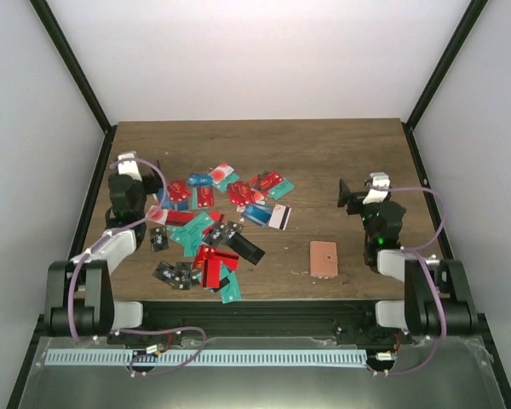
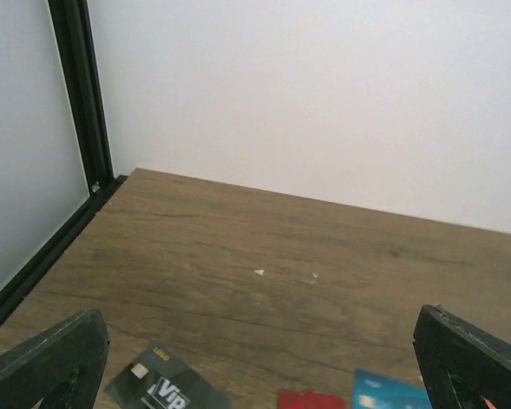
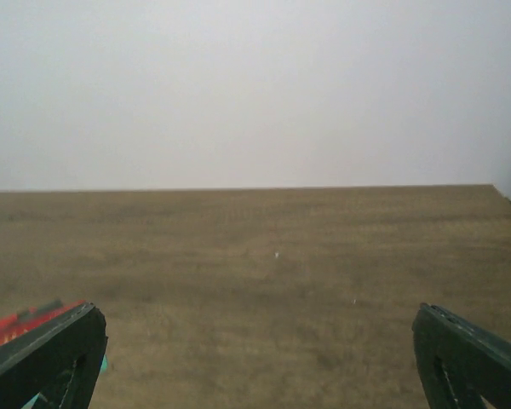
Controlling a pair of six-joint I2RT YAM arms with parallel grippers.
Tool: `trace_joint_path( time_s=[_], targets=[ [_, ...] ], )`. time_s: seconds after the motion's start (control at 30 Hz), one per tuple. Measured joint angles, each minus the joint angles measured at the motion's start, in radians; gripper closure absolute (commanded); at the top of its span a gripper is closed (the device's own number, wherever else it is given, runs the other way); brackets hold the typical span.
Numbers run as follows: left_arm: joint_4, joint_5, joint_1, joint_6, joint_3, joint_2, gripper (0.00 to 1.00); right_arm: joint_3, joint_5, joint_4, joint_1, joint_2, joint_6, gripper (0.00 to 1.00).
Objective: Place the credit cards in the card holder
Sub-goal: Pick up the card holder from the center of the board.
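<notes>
Top external: left gripper (image 2: 260, 354) was wide open, empty, at left edge of scattered red, teal, blue and black plastic credit cards (image 1: 209, 226). Tan leather-like rectangular card holder (image 1: 324, 258) lay right of them, long axis near-far, closer to right gripper (image 3: 260, 354) (also wide open, empty) but behind its jaws. Neither wrist cam showed it.

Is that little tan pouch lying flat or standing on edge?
Lying flat: the card holder shows its whole broad face to the overhead camera, on the table, apart from the credit cards.
</notes>
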Motion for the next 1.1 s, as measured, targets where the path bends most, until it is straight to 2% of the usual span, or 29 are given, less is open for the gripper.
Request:
trace_joint_path(
  time_s=[0.13,0.37,0.53,0.73,0.83,0.93,1.1],
  targets=[
    [-0.222,0.022,-0.002,-0.079,0.097,-0.079,0.00,0.156,0.025,-0.262,0.000,-0.123,0.088,0.00],
    [-0.651,0.046,-0.002,-0.170,0.240,-0.205,0.00,0.450,0.042,-0.741,0.000,-0.272,0.348,0.00],
    [-0.912,0.108,-0.002,-0.192,0.335,-0.285,0.00,0.505,-0.027,-1.012,0.000,-0.321,0.459,0.00],
    [-1.157,0.262,-0.022,-0.200,0.393,-0.289,0.02,0.526,-0.086,-1.361,0.000,-0.271,0.522,0.00],
    [-1.236,0.304,-0.095,-0.219,0.385,-0.288,0.06,0.509,-0.095,-1.506,0.000,-0.280,0.541,0.00],
    [-1.268,0.323,-0.227,-0.255,0.378,-0.266,0.09,0.478,-0.103,-1.611,0.001,-0.327,0.557,0.00],
    [-1.226,0.350,-0.446,-0.346,0.362,-0.152,0.13,0.434,-0.105,-1.739,0.005,-0.377,0.581,0.04]
  ],
)
